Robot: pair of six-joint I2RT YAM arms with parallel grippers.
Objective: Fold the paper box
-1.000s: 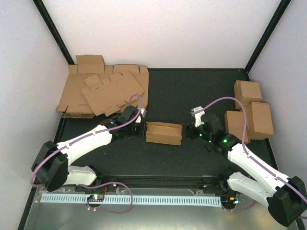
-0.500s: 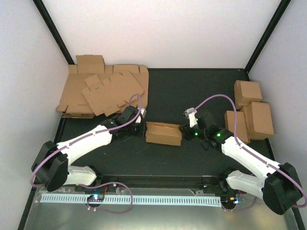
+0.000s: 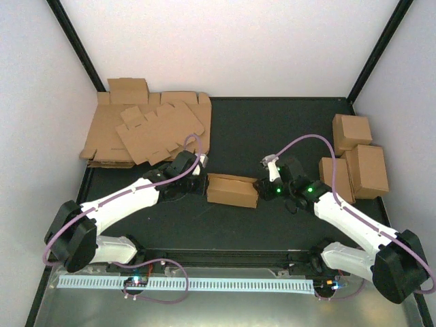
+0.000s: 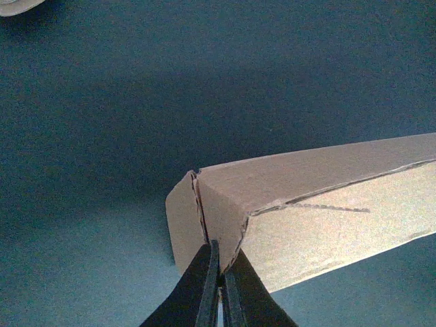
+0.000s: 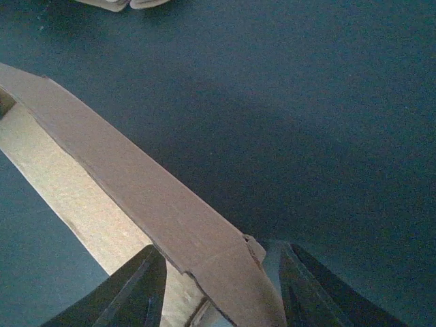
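The paper box lies on the black mat in the middle, a brown oblong with its long top seam slightly open. My left gripper is at its left end. In the left wrist view that gripper is shut on the edge of the paper box's end panel, beside a loose side flap. My right gripper is at the right end. In the right wrist view it stands open astride the paper box's end, with a gap showing beside the right finger.
A thick heap of flat cardboard blanks fills the back left corner. Three folded boxes stand at the right edge, just behind my right arm. A metal rail runs along the near edge.
My right gripper has moved left up to the box's right end and its jaws have narrowed around it. The left gripper and the box have stayed put.
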